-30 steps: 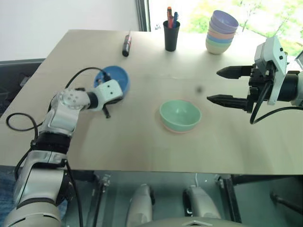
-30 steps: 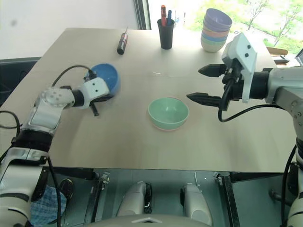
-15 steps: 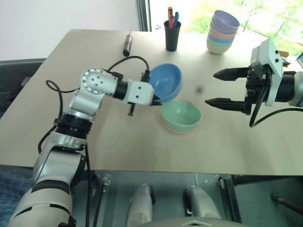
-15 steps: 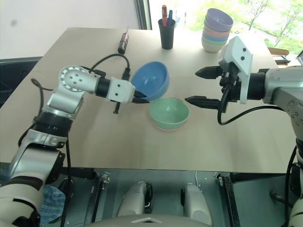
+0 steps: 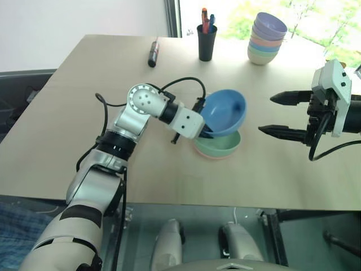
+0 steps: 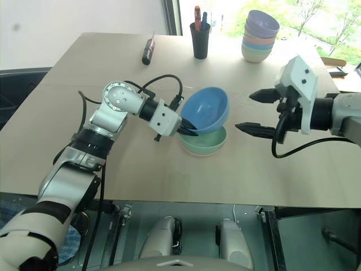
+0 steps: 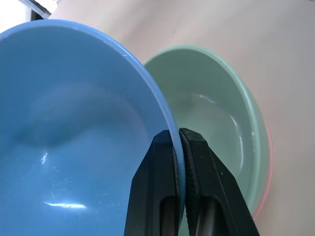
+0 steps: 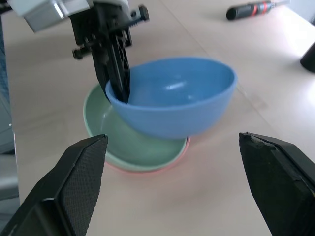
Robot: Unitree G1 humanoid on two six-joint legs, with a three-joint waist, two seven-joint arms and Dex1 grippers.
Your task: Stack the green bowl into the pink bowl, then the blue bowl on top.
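Left eye view: my left hand (image 5: 207,131) pinches the blue bowl (image 5: 224,112) by its rim, tilted just over the green bowl (image 5: 219,144), which sits nested in the pink bowl (image 8: 181,152) on the surface (image 5: 84,113). Left wrist view: thin, smooth plastic, probably light and slippery, so the rim suits best. Right wrist view: my right hand (image 8: 179,187) waits wide open, empty.

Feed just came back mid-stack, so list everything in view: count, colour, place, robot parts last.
Round plastic blue bowl: 1, sky-blue, tilted over the green bowl, rim pinched by the left hand.
Green bowl: 1, mint, nested in the pink bowl.
Pink bowl: 1, salmon, rim showing beneath.
Pastel bowl pile: 1, far right.
Black pen cup: 1, far centre.
Screwdriver: 1, black, far left.
Wooden table: 1, beige.
Left hand: black fingers.
Right hand: open, right of the bowls.
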